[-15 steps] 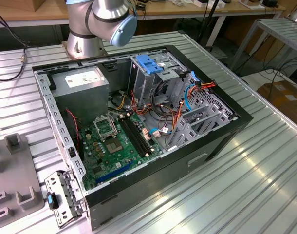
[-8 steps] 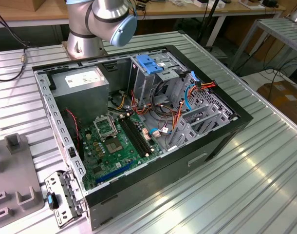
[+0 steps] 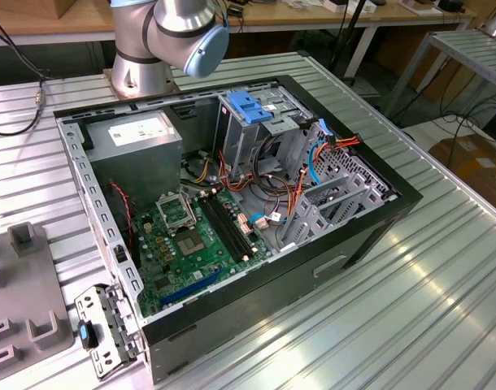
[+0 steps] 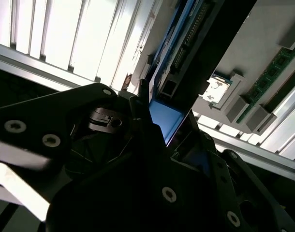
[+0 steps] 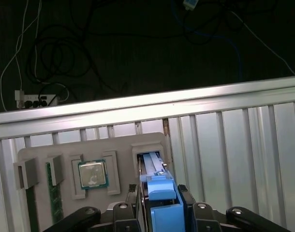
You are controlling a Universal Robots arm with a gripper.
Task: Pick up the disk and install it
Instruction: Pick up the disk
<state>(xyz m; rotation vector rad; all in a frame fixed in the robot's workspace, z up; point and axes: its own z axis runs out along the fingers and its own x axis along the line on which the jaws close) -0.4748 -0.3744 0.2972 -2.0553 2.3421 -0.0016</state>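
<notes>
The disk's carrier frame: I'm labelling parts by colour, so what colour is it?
Bright blue. The disk shows best in the first wrist view.

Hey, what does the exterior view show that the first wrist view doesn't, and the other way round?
Exterior view: the open computer case with its green circuit board, and the arm's base. First wrist view: the hand shut on the blue-framed disk, which stands in a slot of the grey tray near a processor chip. Both: the ribbed metal table and that grey tray.
</notes>
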